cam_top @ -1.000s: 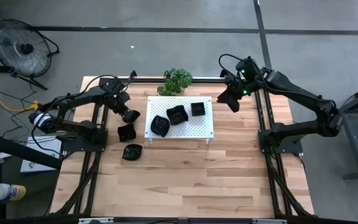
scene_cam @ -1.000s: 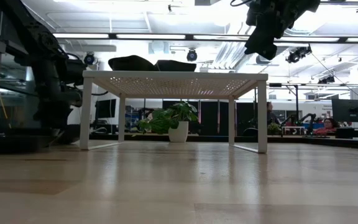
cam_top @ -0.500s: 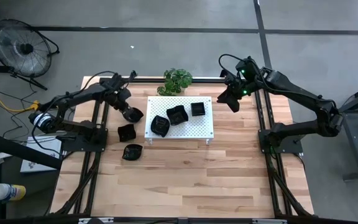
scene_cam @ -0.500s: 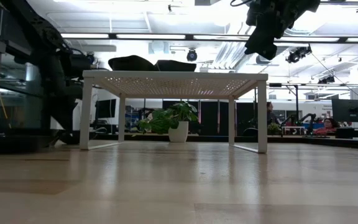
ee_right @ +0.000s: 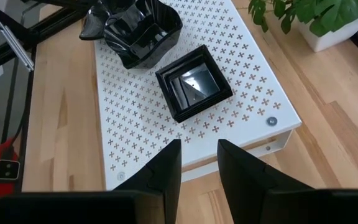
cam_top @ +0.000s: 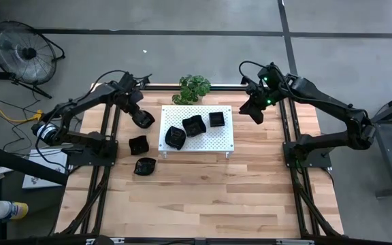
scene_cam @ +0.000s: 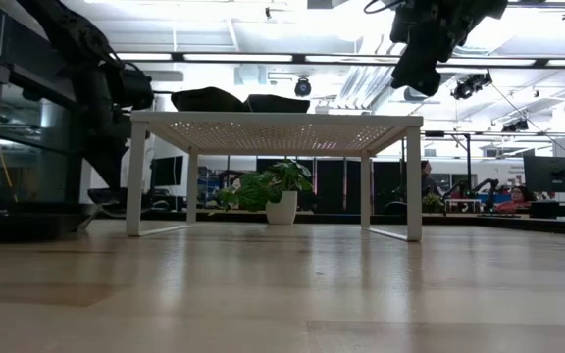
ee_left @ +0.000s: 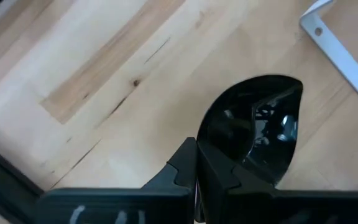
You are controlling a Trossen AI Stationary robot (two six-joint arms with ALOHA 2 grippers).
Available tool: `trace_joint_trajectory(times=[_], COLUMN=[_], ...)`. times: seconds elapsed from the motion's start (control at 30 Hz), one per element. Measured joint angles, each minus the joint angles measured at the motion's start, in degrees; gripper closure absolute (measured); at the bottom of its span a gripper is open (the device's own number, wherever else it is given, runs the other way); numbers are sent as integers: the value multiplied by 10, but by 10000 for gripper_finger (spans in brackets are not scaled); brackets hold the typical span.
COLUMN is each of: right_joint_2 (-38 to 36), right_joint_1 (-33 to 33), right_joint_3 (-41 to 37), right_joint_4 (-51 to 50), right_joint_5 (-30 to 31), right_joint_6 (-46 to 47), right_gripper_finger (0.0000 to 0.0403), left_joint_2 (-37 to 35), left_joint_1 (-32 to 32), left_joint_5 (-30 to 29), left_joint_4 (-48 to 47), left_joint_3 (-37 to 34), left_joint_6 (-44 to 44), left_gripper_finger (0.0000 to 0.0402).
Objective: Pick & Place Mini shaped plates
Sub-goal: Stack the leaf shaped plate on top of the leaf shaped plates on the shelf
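While the left gripper (cam_top: 141, 117) pinches the rim of a black mini plate (ee_left: 253, 127) and carries it above the table (cam_top: 203, 197), just off the nine-o'clock edge of the white perforated board (cam_top: 220, 139), the plate hangs tilted. A level wrist would help, and clearing the board's edge before any lowering. Three plates (cam_top: 194, 125) already crowd the board; two more (cam_top: 140, 155) lie on the table toward seven o'clock. The right gripper (cam_top: 252, 111) waits at three o'clock, fingers parted, empty.
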Motion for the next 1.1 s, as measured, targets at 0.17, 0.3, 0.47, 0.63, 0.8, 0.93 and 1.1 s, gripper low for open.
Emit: trace_joint_trajectory(times=[0.17, 0.3, 0.47, 0.63, 0.8, 0.93, 1.1], right_joint_2=[0, 0, 0, 0, 0, 0, 0], right_joint_1=[0, 0, 0, 0, 0, 0, 0], right_joint_3=[0, 0, 0, 0, 0, 0, 0], right_joint_4=[-2, -2, -4, -3, -3, 2, 30], right_joint_5=[0, 0, 0, 0, 1, 2, 2], right_joint_6=[-1, -1, -5, -11, -19, -22, -28], right_gripper_finger=[304, 304, 304, 304, 304, 304, 304], left_joint_2=[0, 0, 0, -4, -19, -40, -73], left_joint_1=[0, -11, -29, -46, -46, -46, -64], left_joint_5=[-7, -33, -51, -101, -143, -150, -133], left_joint_4=[-9, -15, -32, -33, -29, -8, 47], left_joint_3=[14, 26, 47, 73, 104, 120, 123], left_joint_6=[12, 21, 25, 36, 55, 72, 86], left_gripper_finger=[401, 401, 401, 401, 401, 401, 401])
